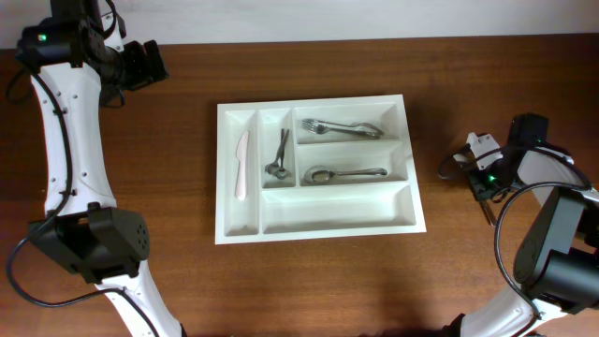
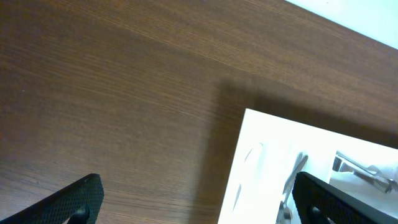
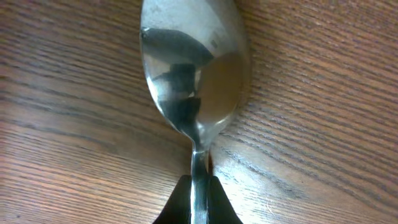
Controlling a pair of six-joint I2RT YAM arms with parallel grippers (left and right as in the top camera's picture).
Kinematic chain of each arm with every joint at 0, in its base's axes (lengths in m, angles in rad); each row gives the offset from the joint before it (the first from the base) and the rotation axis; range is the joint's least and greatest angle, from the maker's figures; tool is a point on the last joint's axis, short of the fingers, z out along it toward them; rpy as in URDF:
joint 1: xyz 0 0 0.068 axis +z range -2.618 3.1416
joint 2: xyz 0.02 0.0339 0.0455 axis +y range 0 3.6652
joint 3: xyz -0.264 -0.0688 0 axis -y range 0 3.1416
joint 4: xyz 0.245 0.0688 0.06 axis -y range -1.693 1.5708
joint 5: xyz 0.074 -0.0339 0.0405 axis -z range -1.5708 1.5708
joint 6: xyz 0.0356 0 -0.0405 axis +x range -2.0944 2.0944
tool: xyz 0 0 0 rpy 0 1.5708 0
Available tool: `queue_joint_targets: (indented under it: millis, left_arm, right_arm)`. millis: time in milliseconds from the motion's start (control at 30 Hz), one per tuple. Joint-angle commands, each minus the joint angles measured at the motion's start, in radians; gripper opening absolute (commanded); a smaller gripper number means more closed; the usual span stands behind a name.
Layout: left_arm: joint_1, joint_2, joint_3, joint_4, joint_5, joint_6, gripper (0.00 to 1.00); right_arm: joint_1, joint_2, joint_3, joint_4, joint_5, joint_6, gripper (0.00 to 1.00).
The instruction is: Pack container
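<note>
The container [image 1: 227,220] is a white five-compartment tray at the table's middle. It holds a white knife [image 1: 242,165], small spoons [image 1: 279,154], forks [image 1: 342,127] and a spoon [image 1: 342,174]; its front wide compartment is bare. Another metal spoon [image 3: 193,68] lies bowl-up on the wood in the right wrist view. My right gripper [image 3: 199,186] is shut on its handle just below the bowl. From overhead, the right gripper [image 1: 482,173] sits right of the tray. My left gripper [image 1: 154,64] hovers open at the far left, with the tray's corner [image 2: 261,162] under its right finger [image 2: 323,199].
The brown wooden table [image 1: 140,187] surrounds the tray on all sides. The left arm's white links [image 1: 70,140] run down the left edge. The right arm's base and cables [image 1: 562,243] fill the right front corner.
</note>
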Motion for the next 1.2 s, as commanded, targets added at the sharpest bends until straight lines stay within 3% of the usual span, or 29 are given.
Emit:
queue_joint_targets:
  millis: [0, 233, 400, 600, 833, 867, 933, 1033, 1167]
  left_arm:
    - [0.002, -0.005, 0.013, -0.001, -0.004, 0.005, 0.99]
    - [0.002, -0.005, 0.013, -0.001, -0.004, 0.006, 0.99]
    - [0.002, -0.005, 0.013, -0.001, -0.004, 0.006, 0.99]
    - [0.002, -0.005, 0.013, -0.001, -0.004, 0.006, 0.99]
    - [0.002, -0.005, 0.013, -0.001, -0.004, 0.005, 0.99]
    - [0.002, -0.005, 0.013, -0.001, -0.004, 0.005, 0.99]
    - [0.002, -0.005, 0.013, -0.001, -0.004, 0.006, 0.99]
    - [0.002, -0.005, 0.013, -0.001, -0.004, 0.006, 0.99]
    - [0.002, -0.005, 0.013, -0.001, -0.004, 0.006, 0.99]
  right_arm:
    - [0.001, 0.011, 0.037, -0.010, -0.042, 0.055, 0.04]
    - [0.010, 0.007, 0.218, -0.164, -0.116, 0.135, 0.04]
    - [0.102, 0.006, 0.439, -0.330, -0.129, 0.130, 0.04]
    - [0.186, 0.006, 0.489, -0.352, -0.057, 0.131, 0.04]
    - [0.187, 0.007, 0.486, -0.396, 0.005, 0.131, 0.04]
    - [0.183, 0.007, 0.486, -0.397, 0.010, 0.130, 0.17]
    - [0.169, 0.007, 0.484, -0.397, 0.011, 0.131, 0.53]
    - [0.158, 0.008, 0.467, -0.384, 0.000, 0.131, 0.68]
    - [0.159, 0.008, 0.420, -0.333, -0.055, 0.132, 0.72]
